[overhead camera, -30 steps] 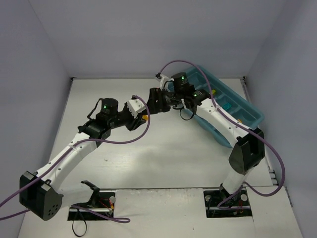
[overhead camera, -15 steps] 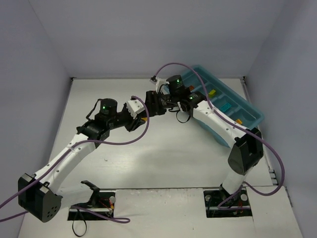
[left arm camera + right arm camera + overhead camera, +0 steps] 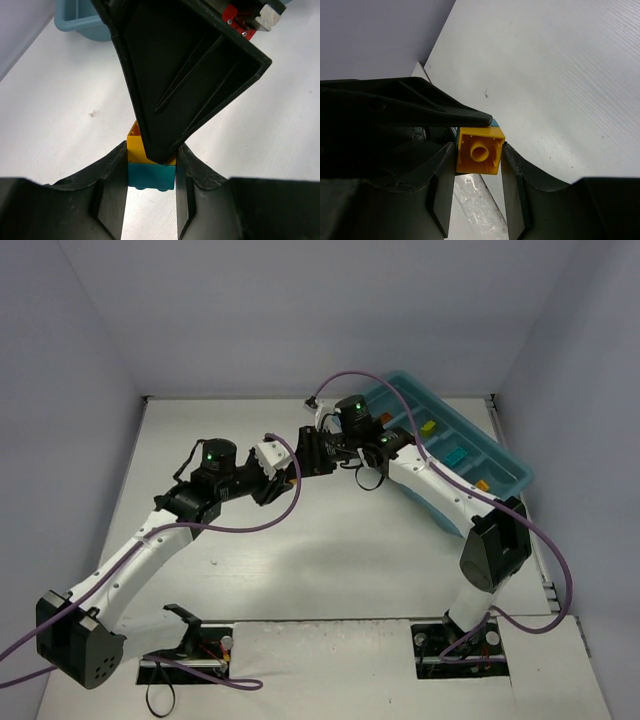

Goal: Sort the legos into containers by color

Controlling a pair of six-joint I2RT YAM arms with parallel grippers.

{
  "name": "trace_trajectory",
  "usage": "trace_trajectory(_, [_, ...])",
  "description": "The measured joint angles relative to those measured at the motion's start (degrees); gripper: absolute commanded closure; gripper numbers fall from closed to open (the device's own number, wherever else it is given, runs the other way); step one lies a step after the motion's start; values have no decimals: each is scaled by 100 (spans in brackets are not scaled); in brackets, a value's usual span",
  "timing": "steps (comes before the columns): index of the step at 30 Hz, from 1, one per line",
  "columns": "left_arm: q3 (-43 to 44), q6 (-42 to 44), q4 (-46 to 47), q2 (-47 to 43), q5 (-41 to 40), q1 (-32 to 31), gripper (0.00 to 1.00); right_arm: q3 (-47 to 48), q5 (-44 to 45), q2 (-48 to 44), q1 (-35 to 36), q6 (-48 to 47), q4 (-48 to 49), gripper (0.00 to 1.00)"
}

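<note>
A two-colour stack, a yellow-orange lego (image 3: 479,150) pressed onto a cyan lego (image 3: 151,176), hangs above the table where both grippers meet. My left gripper (image 3: 151,167) is shut on the stack, its fingers flanking the cyan brick. My right gripper (image 3: 479,157) is shut on the yellow-orange brick, whose hollow underside faces that camera. In the top view the left gripper (image 3: 283,478) and right gripper (image 3: 305,455) touch tip to tip mid-table. The teal tray (image 3: 505,462) lies at the back right, with a yellow-orange brick (image 3: 428,427), a cyan brick (image 3: 456,454) and an orange brick (image 3: 482,484) in separate compartments.
A corner of the tray (image 3: 75,22) shows at the top left of the left wrist view. The right arm's link (image 3: 440,490) runs along the tray's near side. Purple cables loop over both arms. Walls close the table at left, back and right.
The right wrist has shifted a little left, away from the tray, uncovering more of its compartments. The left arm has barely moved. The right gripper has closed on the stack, and the left stays closed on it.
</note>
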Motion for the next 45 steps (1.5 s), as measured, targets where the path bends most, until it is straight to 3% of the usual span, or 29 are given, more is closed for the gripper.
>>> trace_trajectory(2, [0,2,-4,0,-2,0,87,0,-4,9,2,9,2,86])
trace_trajectory(3, [0,4,-11,0,-7,0,87,-2,-11,20,2,15,9,97])
trace_trajectory(4, [0,7,-20,0,-13,0,86,0,-24,28,2,17,13,100])
trace_trajectory(8, [0,35,-31,0,-44,-2,43,-2,-50,55,-4,-7,39,100])
trace_trajectory(9, [0,28,0,-2,-46,-4,36,-2,-55,55,-7,-15,22,100])
trace_trajectory(12, [-2,24,44,-50,-90,-4,31,-2,-90,61,-72,-50,11,100])
trace_trajectory(31, [-37,140,74,68,-87,-4,30,-2,-334,61,-374,-136,-4,100])
trace_trajectory(39, [-37,144,146,308,-83,-4,36,-2,-398,61,-374,-136,-7,100])
trace_trajectory(45, [-11,131,225,422,-81,-4,48,-2,-439,61,-374,-138,-7,100])
